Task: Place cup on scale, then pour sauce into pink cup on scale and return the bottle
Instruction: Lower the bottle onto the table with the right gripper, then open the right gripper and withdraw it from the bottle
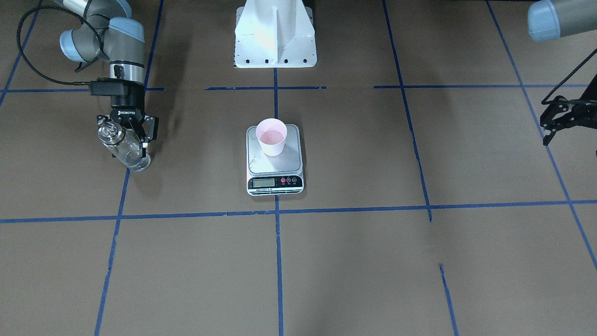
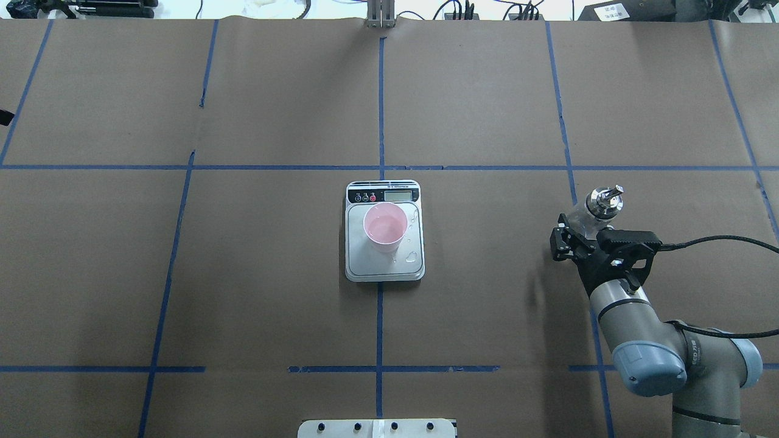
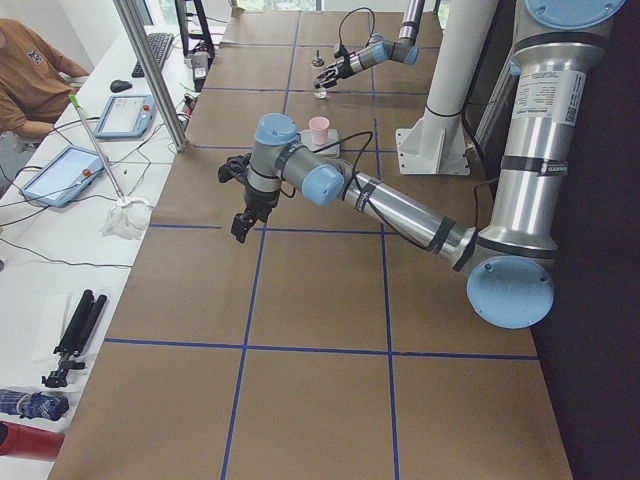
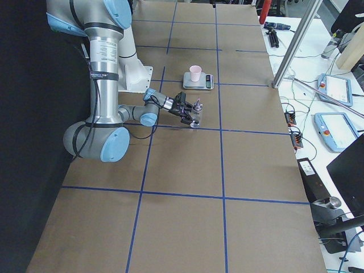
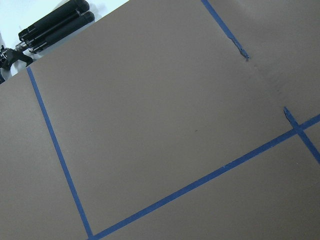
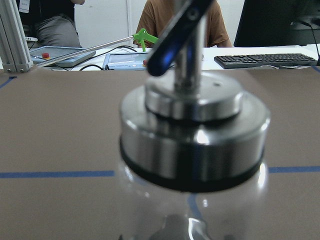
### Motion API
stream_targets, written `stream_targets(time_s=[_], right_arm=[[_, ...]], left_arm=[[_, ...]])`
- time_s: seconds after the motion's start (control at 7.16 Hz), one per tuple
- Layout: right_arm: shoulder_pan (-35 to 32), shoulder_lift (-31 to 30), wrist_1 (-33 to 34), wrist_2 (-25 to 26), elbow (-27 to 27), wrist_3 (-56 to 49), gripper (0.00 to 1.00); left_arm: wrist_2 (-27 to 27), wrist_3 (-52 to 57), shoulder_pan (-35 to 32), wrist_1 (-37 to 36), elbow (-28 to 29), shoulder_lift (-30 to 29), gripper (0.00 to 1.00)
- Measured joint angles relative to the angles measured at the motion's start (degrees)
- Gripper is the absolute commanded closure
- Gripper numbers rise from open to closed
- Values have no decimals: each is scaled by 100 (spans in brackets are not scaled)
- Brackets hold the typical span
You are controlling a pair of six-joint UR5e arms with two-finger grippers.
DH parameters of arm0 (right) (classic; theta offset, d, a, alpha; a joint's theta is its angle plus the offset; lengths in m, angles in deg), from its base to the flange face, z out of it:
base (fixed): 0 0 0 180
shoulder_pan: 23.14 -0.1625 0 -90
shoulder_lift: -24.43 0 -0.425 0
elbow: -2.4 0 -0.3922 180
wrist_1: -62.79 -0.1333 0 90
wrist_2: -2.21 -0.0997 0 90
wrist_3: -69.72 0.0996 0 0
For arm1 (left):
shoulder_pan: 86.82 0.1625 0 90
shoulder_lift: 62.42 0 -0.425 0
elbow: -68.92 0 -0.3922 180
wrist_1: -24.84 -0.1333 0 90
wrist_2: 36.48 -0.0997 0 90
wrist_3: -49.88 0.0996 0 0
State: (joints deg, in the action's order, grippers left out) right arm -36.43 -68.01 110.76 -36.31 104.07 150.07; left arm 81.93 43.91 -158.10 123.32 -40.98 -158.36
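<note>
The pale pink cup [image 1: 272,137] stands upright on the silver scale [image 1: 275,183] at the table's middle, with a little liquid in it; it also shows in the overhead view [image 2: 384,228]. A few drops lie on the scale's platform [image 2: 412,255]. My right gripper [image 1: 128,140] is shut on the clear glass bottle [image 1: 125,149], held upright and low over the table, far to the scale's side [image 2: 599,204]. Its metal collar and spout fill the right wrist view [image 6: 192,145]. I cannot tell whether it touches the table. My left gripper [image 1: 548,119] is open and empty, far from the scale.
The robot's white pedestal [image 1: 275,37] stands behind the scale. Blue tape lines [image 2: 380,167] cross the brown table. A folded black tripod [image 5: 55,22] lies off the table's edge. An operator [image 3: 30,80] sits at a desk with tablets beyond the far edge.
</note>
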Motion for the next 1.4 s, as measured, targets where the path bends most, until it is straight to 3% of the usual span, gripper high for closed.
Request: stream_targets(time_s=[0.84,1.4], right_arm=[[247,-184,-42,89,117,222,0],[992,-922,-354,228,317,274,0]], left_arm=[[-3,-91,8,-4,-11,-67,0],[-3,-129,11,-4,-8,-74,0]])
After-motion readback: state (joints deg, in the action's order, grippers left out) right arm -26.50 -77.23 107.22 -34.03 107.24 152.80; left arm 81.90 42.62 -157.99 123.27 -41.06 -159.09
